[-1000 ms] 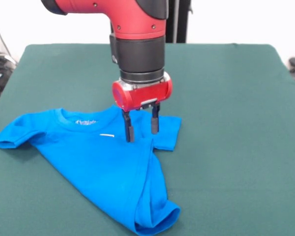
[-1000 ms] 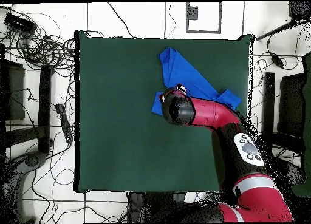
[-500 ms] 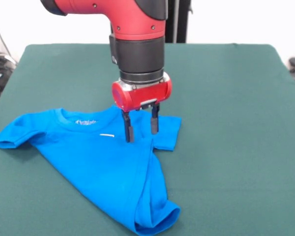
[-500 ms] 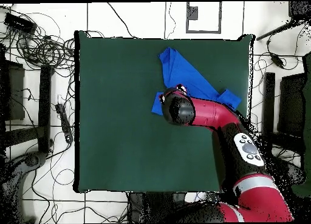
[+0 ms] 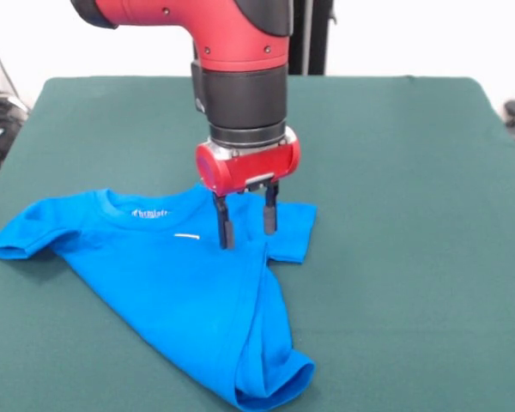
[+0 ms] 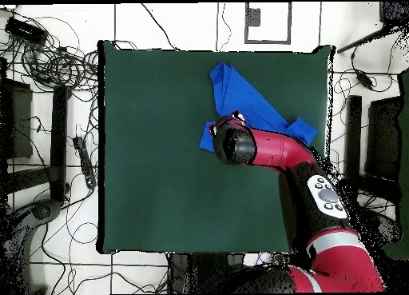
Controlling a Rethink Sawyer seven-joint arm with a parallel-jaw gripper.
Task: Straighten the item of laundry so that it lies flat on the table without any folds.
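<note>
Blue T-shirt (image 5: 176, 287) was laid on green table (image 5: 412, 257), toward near left part in front view. Left sleeve was spread flat; neck label was seen at collar. Lower body was bunched into folds at near edge. Gripper (image 5: 246, 221) was held over shirt by right sleeve, fingers (image 5: 226, 225) parted, nothing gripped, tips just above or touching cloth. Red arm (image 6: 275, 152) was seen covering shirt's middle from overhead.

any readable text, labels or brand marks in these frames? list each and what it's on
White print inside the collar of the blue T-shirt: a short word, too blurred to read.
Small white mark on the shirt just below the collar: a plain dash, not text.
Gripper, arm and green table: no markings visible.
Overhead view: nothing legible.
</note>
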